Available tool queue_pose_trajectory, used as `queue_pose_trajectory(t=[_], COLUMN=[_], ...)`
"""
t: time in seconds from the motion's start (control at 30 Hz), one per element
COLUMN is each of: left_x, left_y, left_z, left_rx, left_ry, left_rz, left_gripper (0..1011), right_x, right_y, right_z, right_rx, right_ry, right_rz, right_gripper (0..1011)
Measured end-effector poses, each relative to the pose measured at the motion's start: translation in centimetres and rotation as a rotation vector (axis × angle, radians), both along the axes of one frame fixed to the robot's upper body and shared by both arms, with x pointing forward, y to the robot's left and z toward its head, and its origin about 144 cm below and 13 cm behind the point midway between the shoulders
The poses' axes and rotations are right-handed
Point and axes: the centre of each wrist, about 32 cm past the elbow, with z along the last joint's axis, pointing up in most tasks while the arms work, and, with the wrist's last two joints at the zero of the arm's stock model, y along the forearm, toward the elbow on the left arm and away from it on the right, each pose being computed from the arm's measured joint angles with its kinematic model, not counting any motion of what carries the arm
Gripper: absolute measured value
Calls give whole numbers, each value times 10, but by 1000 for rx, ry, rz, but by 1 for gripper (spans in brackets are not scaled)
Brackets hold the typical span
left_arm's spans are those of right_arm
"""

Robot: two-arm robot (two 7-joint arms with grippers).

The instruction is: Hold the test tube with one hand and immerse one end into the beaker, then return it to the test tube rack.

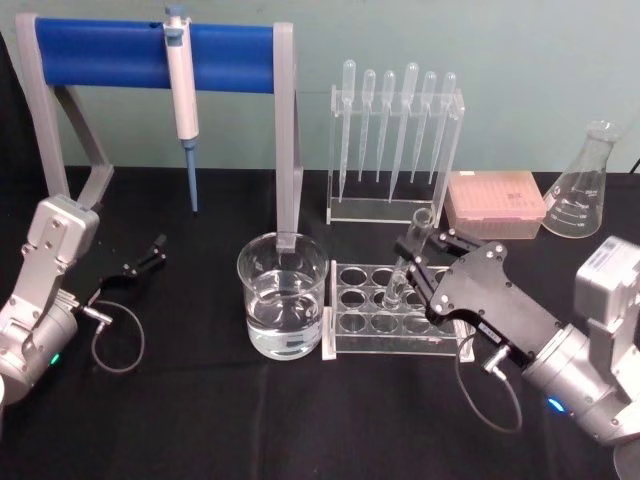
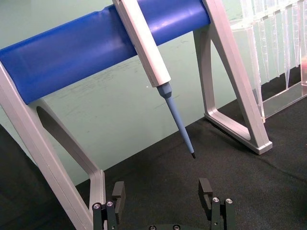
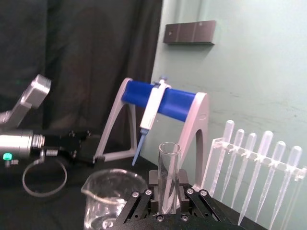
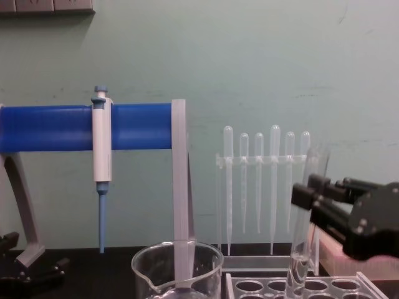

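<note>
Grip check, head view: found the black flat-jawed right gripper at centre right, closed tight on the long clear glass test tube a little below its open rim. Saw that tube nearly upright, rim tipped slightly rightward, rounded end down in a hole of the clear plastic test tube rack. Spotted the wide clear glass beaker just left of the rack, so probably a straight lift first, then a short carry leftward. Noted the black left gripper parked at far left, jaws wide apart, holding nothing.
</note>
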Motion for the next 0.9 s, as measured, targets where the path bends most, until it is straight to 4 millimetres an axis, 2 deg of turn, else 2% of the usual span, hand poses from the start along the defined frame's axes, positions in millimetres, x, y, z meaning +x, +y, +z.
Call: queue_pose_trajectory(t=[0.3,0.9], left_x=[0,0], left_y=[0,0], left_z=[0,0], left_rx=[0,0], left_ry=[0,0], left_rz=[0,0], left_gripper=[1000,1000], right_x=[-1,4], right_y=[0,-1], right_z=[19,63], right_rx=[92,30], right_ry=[91,133], right_rz=[11,32], right_gripper=[224,224])
